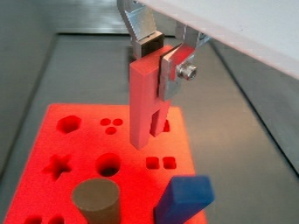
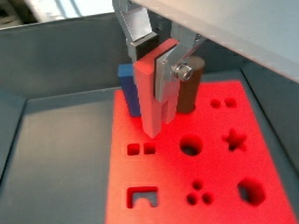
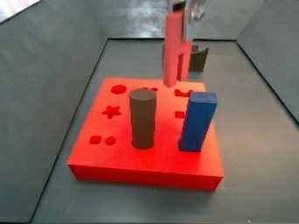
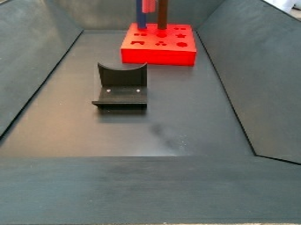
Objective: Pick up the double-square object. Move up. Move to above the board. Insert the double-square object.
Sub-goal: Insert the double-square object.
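Observation:
My gripper (image 1: 159,61) is shut on the top of the double-square object (image 1: 145,101), a slim red bar with a forked lower end that hangs upright. It is held above the board (image 1: 47,131), a flat red slab with shaped cutouts. The bar's lower end is still some way above the board, close to the paired square holes (image 1: 162,162). The gripper (image 2: 156,57), bar (image 2: 149,105), board (image 2: 263,144) and square holes (image 2: 142,150) show in both wrist views. In a side view the bar (image 3: 176,48) stands over the far part of the board (image 3: 152,166) under the gripper (image 3: 184,13).
A tall blue square post (image 3: 198,122) and a dark brown cylinder (image 3: 142,118) stand in the board, near the bar. The dark fixture (image 4: 120,86) stands on the grey floor apart from the board (image 4: 159,54). Sloped grey walls (image 4: 47,70) surround the floor.

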